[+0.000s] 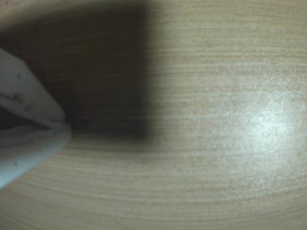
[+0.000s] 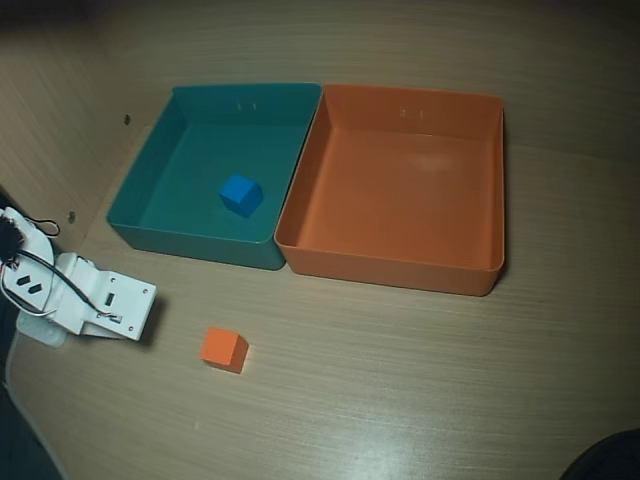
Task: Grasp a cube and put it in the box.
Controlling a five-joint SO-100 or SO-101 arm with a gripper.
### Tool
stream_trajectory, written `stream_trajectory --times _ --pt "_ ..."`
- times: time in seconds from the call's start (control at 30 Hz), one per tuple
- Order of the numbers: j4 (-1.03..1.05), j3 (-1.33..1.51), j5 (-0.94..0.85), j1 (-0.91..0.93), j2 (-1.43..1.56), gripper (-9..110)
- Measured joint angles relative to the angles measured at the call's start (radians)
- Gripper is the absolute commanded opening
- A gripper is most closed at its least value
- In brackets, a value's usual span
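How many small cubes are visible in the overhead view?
2. The small orange cube lies on the wooden table; the small blue cube sits inside the teal plastic tray. None seems hidden.

Overhead: high, looking down. Wrist: near tabletop (image 1: pixel 216 158).

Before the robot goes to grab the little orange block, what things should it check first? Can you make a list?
1. Orange cube out in the open on the table: ok.
2. Nothing beside the cube in the way: ok.
3. Orange box empty and ready: ok.
4. Blue cube sits in the teal tray, out of the way: ok.
5. Gripper open enough for the cube: not ok, fingertips look together in the wrist view.
6. Cube seen in the wrist view: not ok, only bare table shows.
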Motion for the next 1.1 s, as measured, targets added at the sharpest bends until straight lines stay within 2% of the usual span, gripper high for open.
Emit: stream_trajectory --times 0.27,0.73,0.9,1.1 --pt "0.017 -0.063 0.000 0.000 -0.003 -6" --pt "0.020 -0.465 0.000 0.000 -0.015 -6" --pt "0.020 -0.555 -0.002 0.000 -0.150 -6" --pt "0.020 -0.742 -0.005 0.000 -0.445 -6"
